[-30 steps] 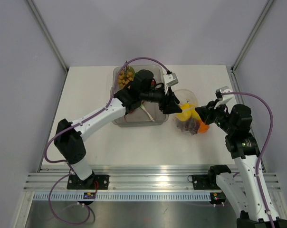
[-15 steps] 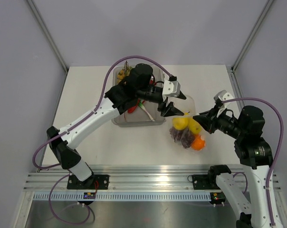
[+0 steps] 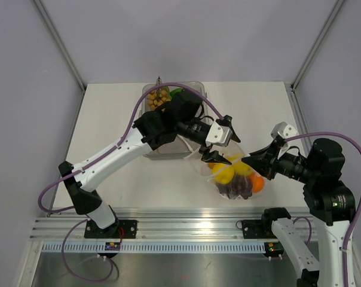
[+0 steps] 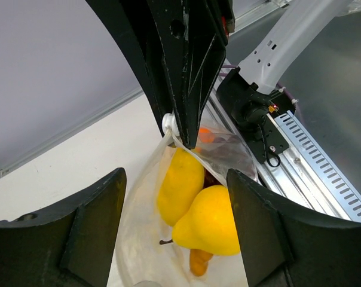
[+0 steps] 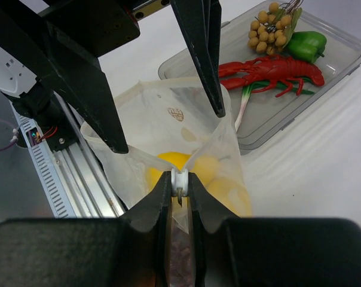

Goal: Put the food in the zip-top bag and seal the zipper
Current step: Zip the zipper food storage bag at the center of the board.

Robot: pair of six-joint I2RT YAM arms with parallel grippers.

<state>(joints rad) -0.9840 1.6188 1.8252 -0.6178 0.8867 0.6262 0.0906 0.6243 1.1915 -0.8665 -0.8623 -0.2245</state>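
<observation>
The zip-top bag point(image 3: 211, 162) hangs above the table's front right, holding a yellow lemon point(image 3: 223, 174), a yellow pear point(image 4: 213, 222), purple grapes point(image 3: 234, 190) and an orange point(image 3: 257, 184). My right gripper point(image 3: 247, 159) is shut on the white zipper slider point(image 5: 179, 178) at the bag's mouth edge. My left gripper point(image 3: 223, 143) is open, its fingers point(image 4: 85, 233) spread either side of the bag point(image 4: 138, 227), just above the open mouth. In the right wrist view the bag point(image 5: 168, 128) gapes open below the left gripper's black fingers point(image 5: 204, 54).
A rigid clear tray point(image 5: 348, 45) behind the bag holds a red lobster point(image 5: 276, 69), a green pepper point(image 5: 306, 43), a tan grape cluster point(image 5: 267, 30) and a spring onion point(image 5: 245, 104). The slotted aluminium rail point(image 3: 186, 224) runs along the near edge.
The bag has been carried toward the table's near edge and lifted. The right gripper drew back with the slider. The left gripper followed and now stands open.
</observation>
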